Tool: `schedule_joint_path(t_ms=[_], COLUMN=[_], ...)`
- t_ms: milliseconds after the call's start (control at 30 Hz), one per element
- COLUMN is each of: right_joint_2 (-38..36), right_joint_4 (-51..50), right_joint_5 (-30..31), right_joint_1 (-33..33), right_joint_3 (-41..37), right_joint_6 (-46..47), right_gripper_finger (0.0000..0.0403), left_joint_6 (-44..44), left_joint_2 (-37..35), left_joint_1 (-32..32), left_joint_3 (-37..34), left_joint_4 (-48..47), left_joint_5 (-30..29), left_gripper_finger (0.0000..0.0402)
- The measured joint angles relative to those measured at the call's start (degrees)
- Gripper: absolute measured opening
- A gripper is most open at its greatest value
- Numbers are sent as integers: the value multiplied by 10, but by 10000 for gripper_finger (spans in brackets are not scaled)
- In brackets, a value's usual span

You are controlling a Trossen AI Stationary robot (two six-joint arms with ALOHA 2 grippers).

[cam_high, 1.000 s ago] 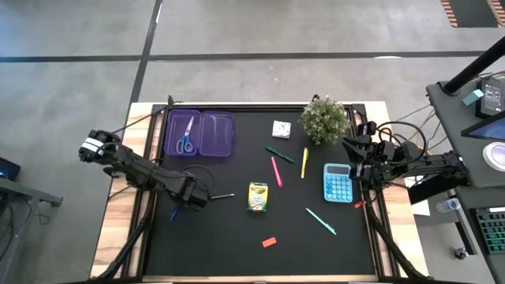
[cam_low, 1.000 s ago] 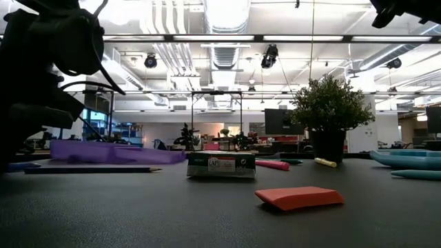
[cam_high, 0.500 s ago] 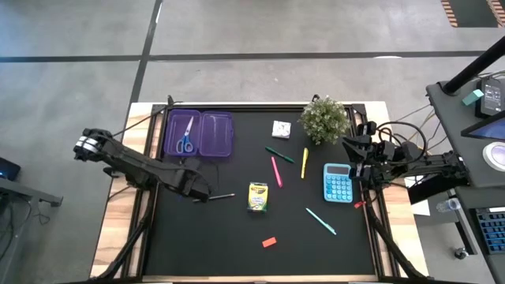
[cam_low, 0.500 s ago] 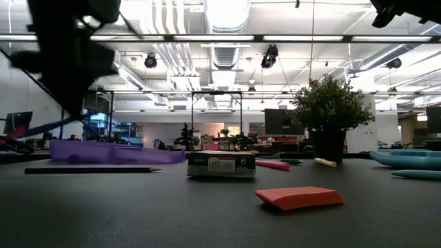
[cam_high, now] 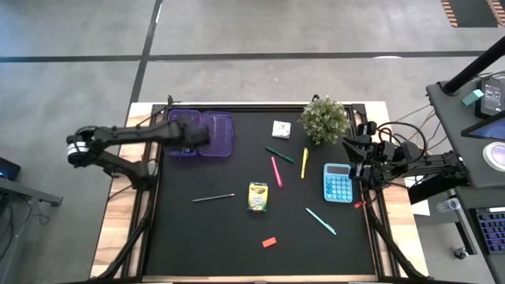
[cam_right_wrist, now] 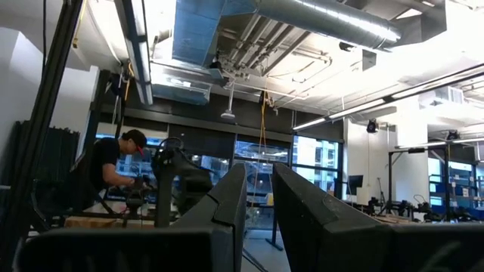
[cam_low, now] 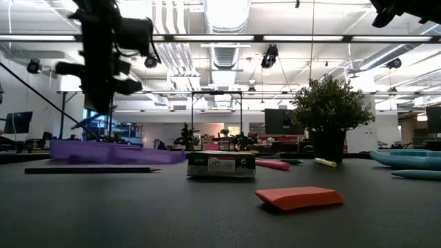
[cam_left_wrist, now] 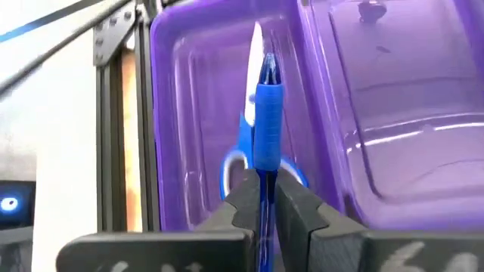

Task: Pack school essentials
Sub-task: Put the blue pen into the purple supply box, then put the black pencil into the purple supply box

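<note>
My left gripper [cam_high: 193, 136] hangs over the left half of the open purple case [cam_high: 223, 136], shut on a blue pen [cam_left_wrist: 266, 113]. Blue-handled scissors [cam_left_wrist: 236, 162] lie in that half, under the pen. On the black mat lie the grey pencil [cam_high: 213, 197], crayon box [cam_high: 258, 197], pink pen [cam_high: 276, 170], green pen [cam_high: 279, 155], yellow pen [cam_high: 304, 162], teal pen [cam_high: 321, 222], red eraser [cam_high: 269, 242] and white pad [cam_high: 281, 128]. My right gripper [cam_high: 355, 154] waits open at the table's right edge. My left gripper pinches the blue pen's thin barrel [cam_left_wrist: 262, 193] between its two fingers [cam_left_wrist: 243, 198]. The pen lies along the fingers and sticks out past their tips, its thick grip and tip [cam_left_wrist: 269, 66] ahead. The fingers come from above, slanting toward the far edge. The pen is clear of the case.
A potted plant [cam_high: 323, 118] stands at the far right and a teal calculator [cam_high: 338, 182] lies in front of it. Frame rails run along the mat's left side [cam_high: 154, 170] and right side. The mat's near left part is bare.
My left gripper has risen from the mat's left side beside the grey pencil and gone toward the far edge, carrying the blue pen lifted clear, until it is over the purple case. The pencil has stayed where it was.
</note>
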Motion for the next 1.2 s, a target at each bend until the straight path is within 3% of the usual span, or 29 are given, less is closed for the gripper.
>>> schedule_joint_path(t_ms=[200,333,800,1200], right_joint_2=[0,0,0,0], right_joint_4=[0,-2,-2,-2], right_joint_5=[0,0,0,0], right_joint_1=[0,0,0,0], right_joint_3=[0,0,0,0], right_joint_6=[-3,-8,-7,-5], right_gripper_finger=[57,57,57,57], left_joint_6=[202,266,281,280], left_joint_2=[35,71,173,187], left_joint_1=[136,183,199,199], left_joint_3=[0,1,1,1], left_joint_4=[129,152,133,132], left_joint_5=[38,40,37,34], left_gripper_finger=[2,2,25,42])
